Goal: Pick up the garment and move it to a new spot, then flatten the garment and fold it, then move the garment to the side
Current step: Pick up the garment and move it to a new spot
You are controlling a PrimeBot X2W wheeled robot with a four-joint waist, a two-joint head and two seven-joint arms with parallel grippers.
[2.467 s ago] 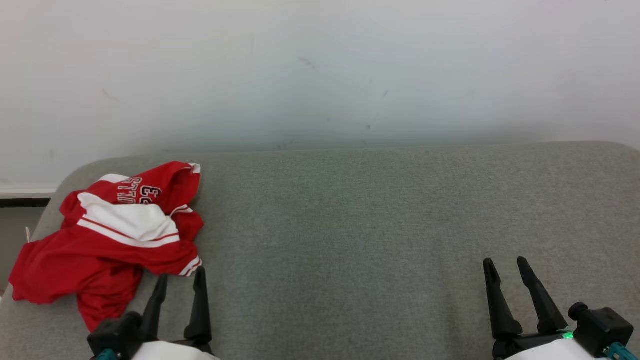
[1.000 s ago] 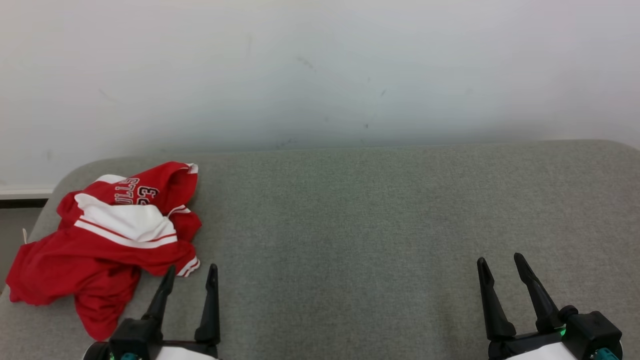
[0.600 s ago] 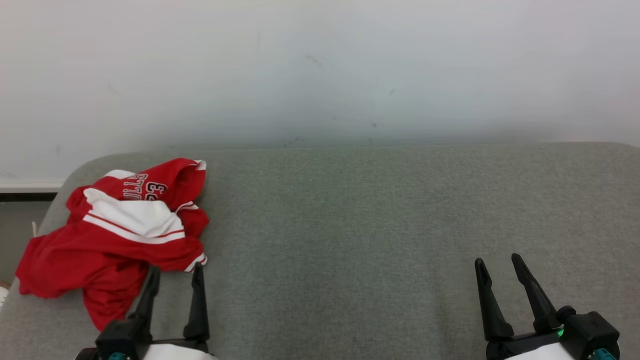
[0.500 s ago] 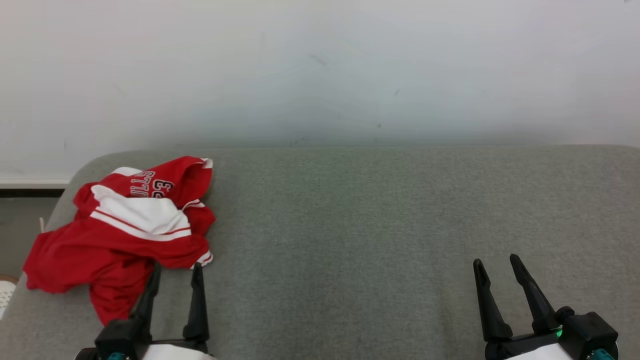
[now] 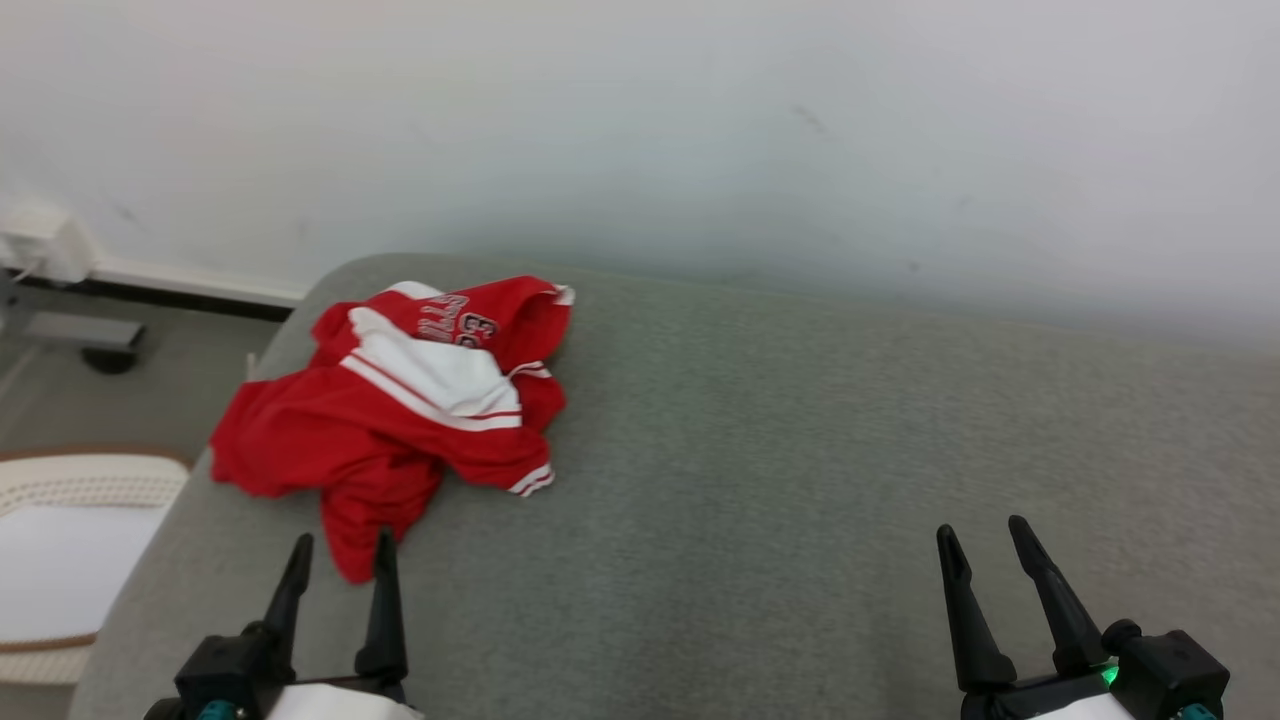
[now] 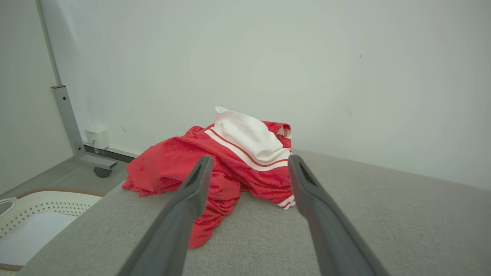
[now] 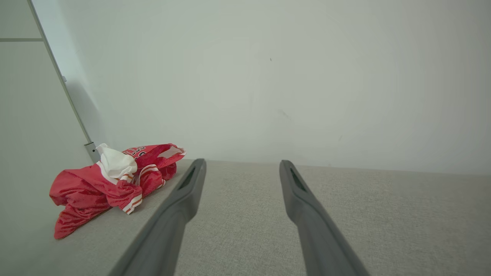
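My head has swung left: the grey table (image 5: 800, 450) now slants across view, a white basket (image 5: 60, 480) beside it, squaring me up, I judge, for the pickup. The red-and-white garment (image 5: 400, 410) lies crumpled at the table's left end. My left claw (image 5: 343, 540), wide open and empty, points at its near hem; my right claw (image 5: 982, 527), likewise open and empty, hangs well apart.

Most of the grey tabletop (image 5: 800, 450) was bare from the middle out to the right, so the right tool (image 5: 980, 526) had open fabric ahead of it up to the wall (image 5: 700, 150) at the back. The only lump in the way was the crumpled red-and-white garment (image 5: 400, 420) near the back-left corner, just ahead of the left tool (image 5: 343, 540) and its spread fingers. Off the left edge, a white basket (image 5: 60, 480) sat lower down.
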